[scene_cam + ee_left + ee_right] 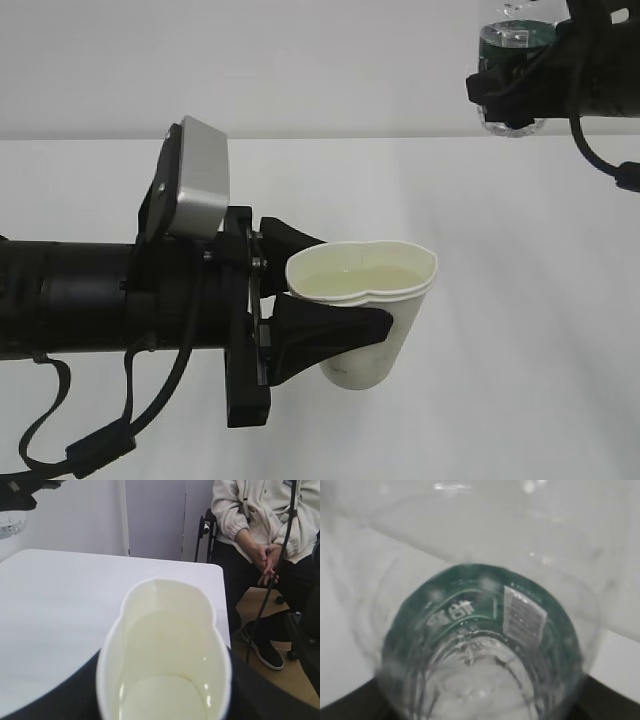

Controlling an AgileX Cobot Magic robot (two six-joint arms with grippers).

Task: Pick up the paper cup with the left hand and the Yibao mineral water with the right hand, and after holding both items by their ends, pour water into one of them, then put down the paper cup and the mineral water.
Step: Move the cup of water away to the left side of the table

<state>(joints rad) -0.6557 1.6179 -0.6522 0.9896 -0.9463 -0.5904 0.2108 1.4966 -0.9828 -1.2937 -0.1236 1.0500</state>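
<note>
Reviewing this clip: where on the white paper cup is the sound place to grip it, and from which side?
Grip the white tapered paper cup on its side wall just below the rolled rim, coming in level from the side, as the black left gripper does. The thin wall is already squeezed out of round, so a gentle squeeze seems wise with liquid inside.

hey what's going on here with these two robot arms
The left gripper holds a white paper cup above the white table, its jaws squeezing the rim out of round. Pale liquid sits inside the cup. The right gripper, up at the top right, holds a clear water bottle with a green label, off to the side of the cup and higher. Nothing is pouring right now. A person sits behind the table with hands clasped.
</note>
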